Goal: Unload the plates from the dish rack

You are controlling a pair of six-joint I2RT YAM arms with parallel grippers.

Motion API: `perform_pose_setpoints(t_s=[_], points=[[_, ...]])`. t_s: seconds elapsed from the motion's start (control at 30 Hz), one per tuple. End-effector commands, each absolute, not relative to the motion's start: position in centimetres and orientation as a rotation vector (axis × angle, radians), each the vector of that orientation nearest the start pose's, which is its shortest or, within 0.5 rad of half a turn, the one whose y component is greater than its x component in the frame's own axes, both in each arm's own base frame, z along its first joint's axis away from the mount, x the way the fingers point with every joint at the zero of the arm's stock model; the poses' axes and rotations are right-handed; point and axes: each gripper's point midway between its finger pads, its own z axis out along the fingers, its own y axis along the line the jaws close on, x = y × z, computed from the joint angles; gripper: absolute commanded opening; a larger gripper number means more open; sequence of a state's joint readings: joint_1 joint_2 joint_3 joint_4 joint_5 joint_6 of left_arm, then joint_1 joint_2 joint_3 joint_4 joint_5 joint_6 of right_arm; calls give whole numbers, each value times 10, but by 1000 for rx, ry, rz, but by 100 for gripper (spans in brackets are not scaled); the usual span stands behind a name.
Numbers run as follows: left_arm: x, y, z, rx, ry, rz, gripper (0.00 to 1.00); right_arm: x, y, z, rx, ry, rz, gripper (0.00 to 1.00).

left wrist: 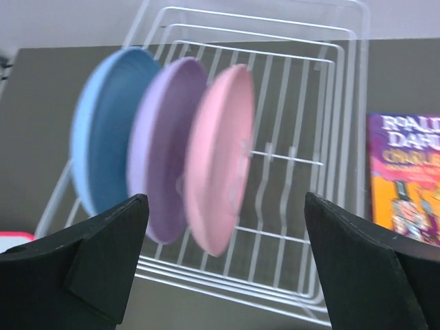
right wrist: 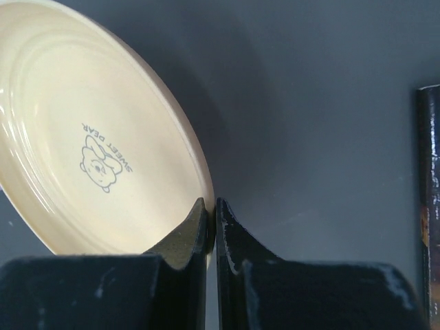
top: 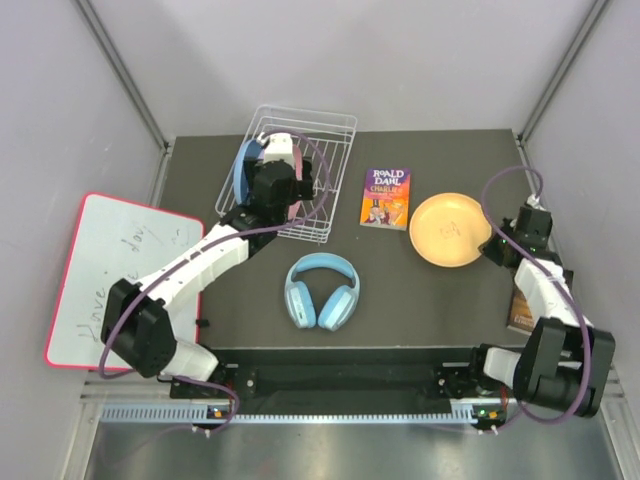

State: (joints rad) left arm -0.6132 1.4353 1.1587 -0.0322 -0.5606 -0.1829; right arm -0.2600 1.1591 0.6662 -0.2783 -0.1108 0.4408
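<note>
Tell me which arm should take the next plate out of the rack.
Left. The left arm hangs over the dish rack, jaws open toward the pink plate. The right arm is across the table from the rack, jaws shut on the orange plate's rim.

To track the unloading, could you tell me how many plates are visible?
4: blue plate, purple plate and pink plate upright in the dish rack; yellow plate held above the table by the right arm.

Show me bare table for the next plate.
Free: the patch between headphones, book and orange plate; also the back-right corner beyond book and plate. Crowded: dish rack with left arm over it, and the right edge by the right arm.
</note>
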Motion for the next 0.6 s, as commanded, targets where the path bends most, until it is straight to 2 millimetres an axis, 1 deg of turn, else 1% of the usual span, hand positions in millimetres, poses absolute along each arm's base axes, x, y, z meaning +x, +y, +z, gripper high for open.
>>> perform_pose_setpoints(t_s=[0.0, 0.03, 0.13, 0.2, 0.27, 0.37, 0.4, 0.47, 0.5, 0.57], points=[[426, -152, 265, -51, 1781, -15, 99, 335, -51, 98, 714, 2181, 238, 0], [430, -147, 265, -62, 1778, -12, 99, 340, -55, 93, 724, 2187, 217, 0], [437, -140, 259, -71, 1784, 8, 98, 346, -62, 82, 746, 2210, 186, 0], [441, -140, 252, -65, 1797, 5, 97, 349, -59, 80, 737, 2223, 209, 0], [444, -143, 249, -60, 1797, -8, 96, 348, -58, 69, 746, 2252, 212, 0], [447, -147, 243, -56, 1801, -15, 95, 346, -60, 61, 757, 2273, 196, 14], [449, -147, 240, -56, 1805, -12, 94, 345, -61, 60, 763, 2282, 189, 23], [451, -148, 238, -57, 1802, -11, 93, 343, -62, 56, 757, 2306, 177, 29], [452, -148, 238, -61, 1800, -13, 92, 342, -63, 55, 764, 2315, 169, 33], [452, -148, 239, -66, 1795, -13, 91, 340, -63, 56, 764, 2312, 161, 38]])
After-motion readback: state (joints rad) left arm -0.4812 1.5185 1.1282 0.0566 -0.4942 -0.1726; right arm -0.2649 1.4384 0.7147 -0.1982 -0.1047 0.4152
